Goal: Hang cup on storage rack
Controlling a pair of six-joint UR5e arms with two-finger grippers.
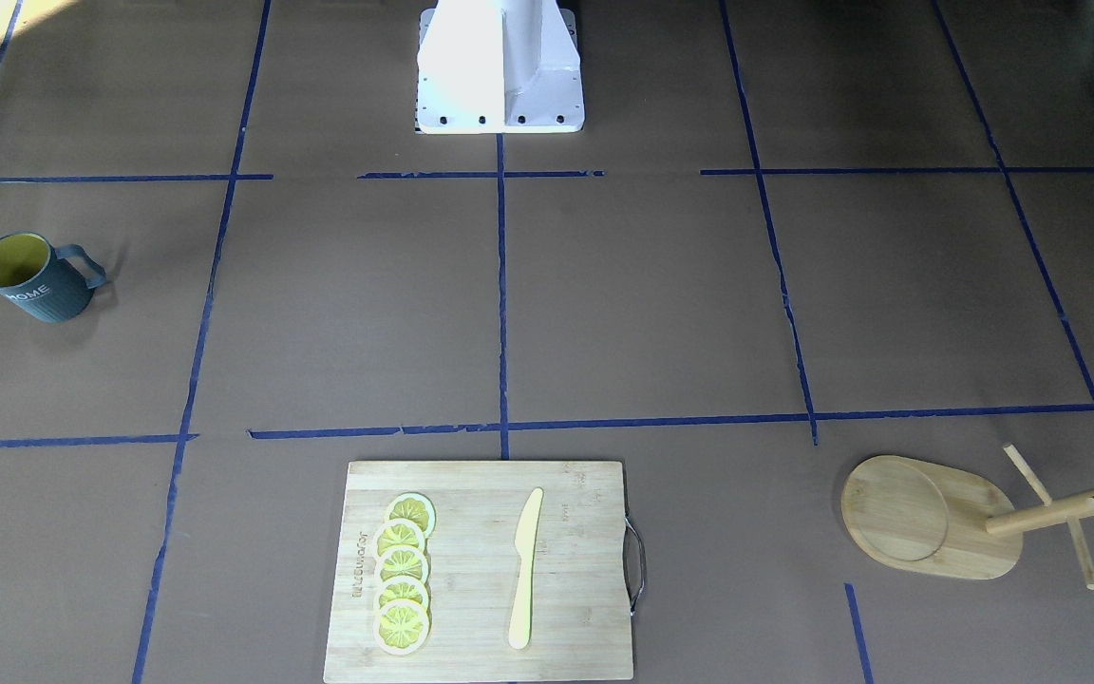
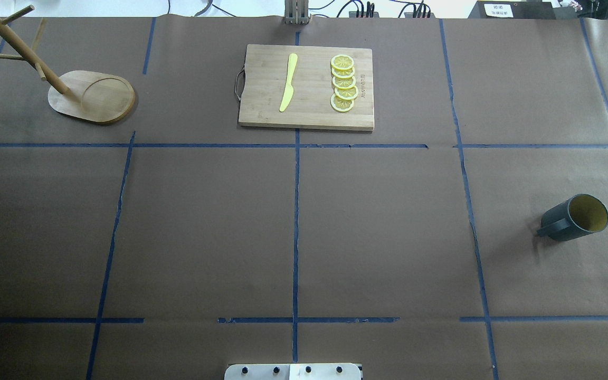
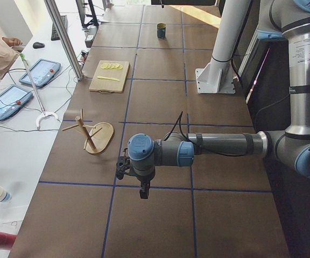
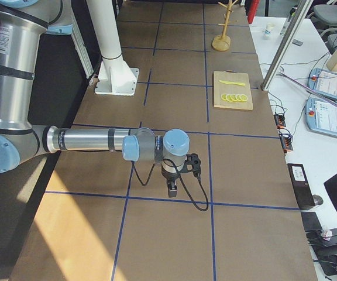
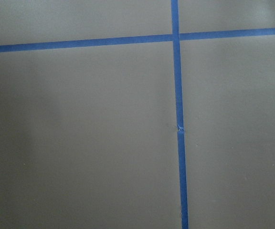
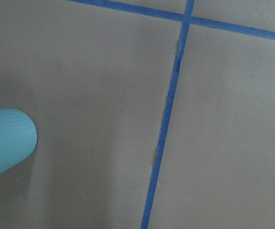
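One cup to hang, near the worktop's right edge.
The cup stands upright: dark blue-grey, ribbed, yellow inside, loop handle facing the worktop's middle. The storage rack sits at the far left corner. The cup is probably ceramic, stiff and breakable, so I'd pinch the rim opposite the handle, leaving the loop free. I cannot tell how far open my left hand and right hand are; neither has the cup.

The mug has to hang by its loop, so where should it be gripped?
Probably pinch the cup at its rim from above, on the side opposite its handle: it stands upright, mouth open, and this leaves the loop free to hang.
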